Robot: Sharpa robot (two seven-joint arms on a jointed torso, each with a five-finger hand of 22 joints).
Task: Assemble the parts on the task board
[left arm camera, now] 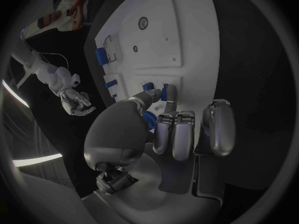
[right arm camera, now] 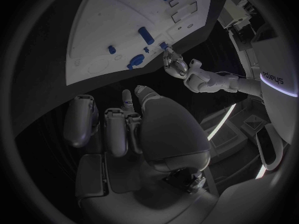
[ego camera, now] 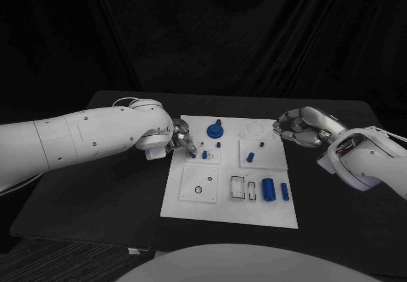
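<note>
The left hand (left arm camera: 156, 129) reaches over the white task board's (ego camera: 191, 205) left edge, fingertips pinching a small blue part (left arm camera: 148, 88), likely to seat it. The right hand (ego camera: 301, 128) hovers beside the board's far right edge, fingers curled in, holding nothing.

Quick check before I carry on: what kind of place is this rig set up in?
Probably a robotics lab or test bench. A black table carries a white task board with small blue parts, dark curtains hang behind, and the left robot hand works at the board while the right robot hand waits beside it.
</note>
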